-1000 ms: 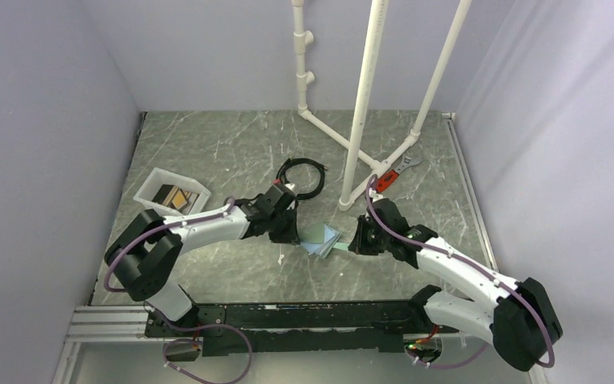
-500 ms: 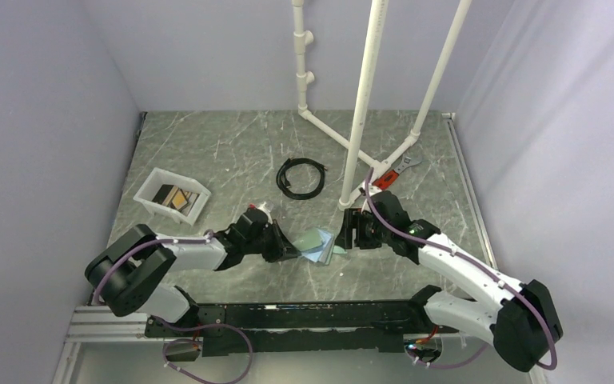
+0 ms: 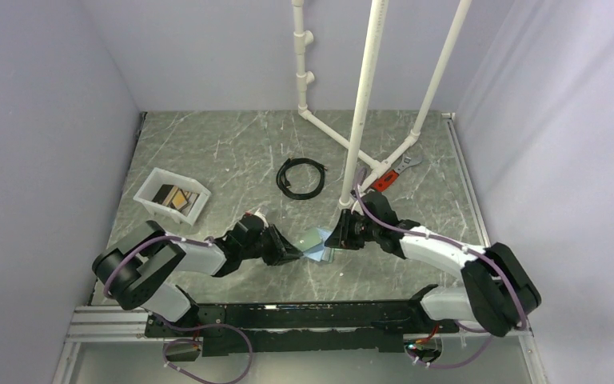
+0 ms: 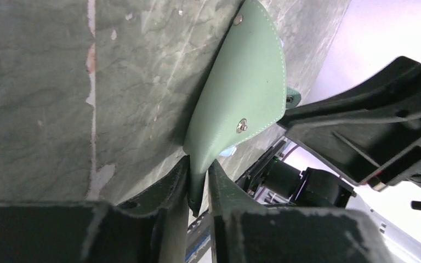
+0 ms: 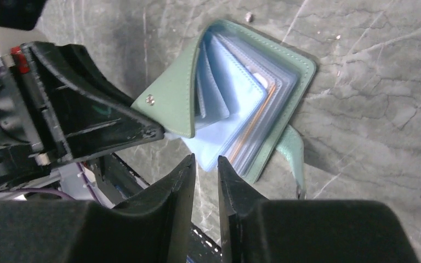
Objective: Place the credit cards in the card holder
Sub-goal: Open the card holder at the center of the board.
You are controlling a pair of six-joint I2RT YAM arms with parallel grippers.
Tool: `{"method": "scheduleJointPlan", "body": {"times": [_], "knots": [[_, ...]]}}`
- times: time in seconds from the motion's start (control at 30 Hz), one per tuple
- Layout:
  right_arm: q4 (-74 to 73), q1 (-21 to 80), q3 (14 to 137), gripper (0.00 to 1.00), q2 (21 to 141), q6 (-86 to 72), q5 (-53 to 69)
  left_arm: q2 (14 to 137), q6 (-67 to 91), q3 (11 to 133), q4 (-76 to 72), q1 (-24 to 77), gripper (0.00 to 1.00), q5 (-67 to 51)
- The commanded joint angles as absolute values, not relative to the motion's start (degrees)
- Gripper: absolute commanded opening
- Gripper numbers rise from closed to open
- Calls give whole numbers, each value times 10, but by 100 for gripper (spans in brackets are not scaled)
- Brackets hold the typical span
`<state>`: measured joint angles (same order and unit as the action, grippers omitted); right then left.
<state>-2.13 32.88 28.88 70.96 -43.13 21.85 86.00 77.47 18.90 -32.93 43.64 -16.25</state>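
Right arm swung in closer to card holder (image 3: 316, 242) since half second ago; left arm barely shifted. Left gripper (image 4: 198, 178) jaws pinch green cover edge, cover raised off table (image 3: 232, 152). Right gripper (image 5: 205, 164) jaws nearly together at blue sleeve corner; grip unclear. Holder between grippers, partly hidden from above. Credit cards (image 3: 173, 197) in white tray (image 3: 150, 182), count unclear.

Your stock: one card holder (image 3: 313, 244) and one white tray (image 3: 150, 182), in which you can count at least two credit cards (image 3: 174, 197), one dark, one tan. You also have one coiled black cable (image 3: 301, 177) and one red-handled wrench (image 3: 392, 172).
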Motion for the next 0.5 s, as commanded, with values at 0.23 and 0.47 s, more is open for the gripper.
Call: {"method": "scheduleJointPlan", "body": {"times": [0.23, 0.47], "knots": [[82, 332, 316, 27, 791, -434, 262, 756, 650, 292, -60, 436, 58, -111], [107, 355, 366, 36, 844, -441, 279, 700, 529, 362, 98, 437, 64, -70]]}}
